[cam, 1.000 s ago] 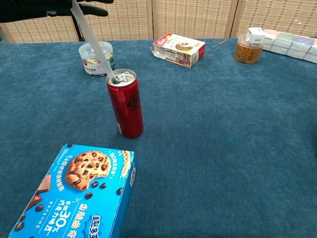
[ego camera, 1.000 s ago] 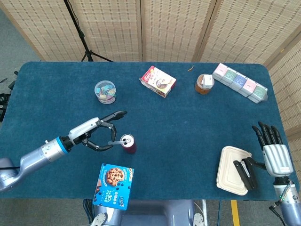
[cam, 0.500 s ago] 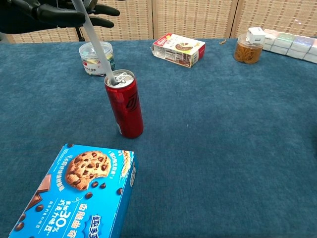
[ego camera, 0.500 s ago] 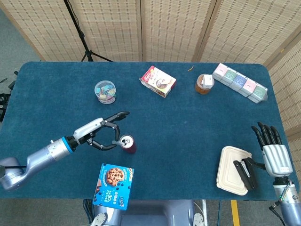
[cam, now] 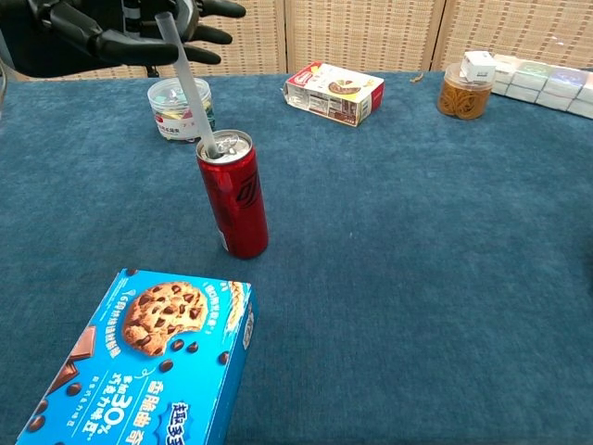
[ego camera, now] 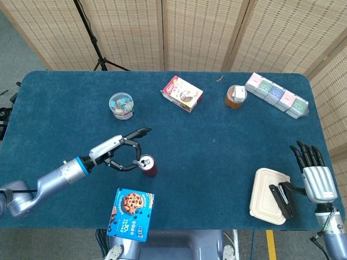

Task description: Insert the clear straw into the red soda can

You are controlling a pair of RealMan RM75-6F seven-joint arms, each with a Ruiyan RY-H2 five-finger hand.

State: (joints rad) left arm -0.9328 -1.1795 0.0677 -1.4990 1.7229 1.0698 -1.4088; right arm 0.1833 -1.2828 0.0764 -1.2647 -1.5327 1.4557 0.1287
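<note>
The red soda can stands upright left of the table's middle. The clear straw leans up and to the left out of the can's opening, its lower end inside the can and its top end free. My left hand is just left of the can, its fingers curved around the straw's upper part and pinching it. Far to the right, my right hand lies near the table's edge with its fingers stretched out and nothing in it.
A blue cookie box lies in front of the can. Behind are a clear tub, a snack box, an amber jar and a row of packs. A white container sits beside my right hand.
My left hand has moved closer to the can and lower, and the straw has slid deeper into the can, so its top end now shows in the chest view. The right hand has not moved.
</note>
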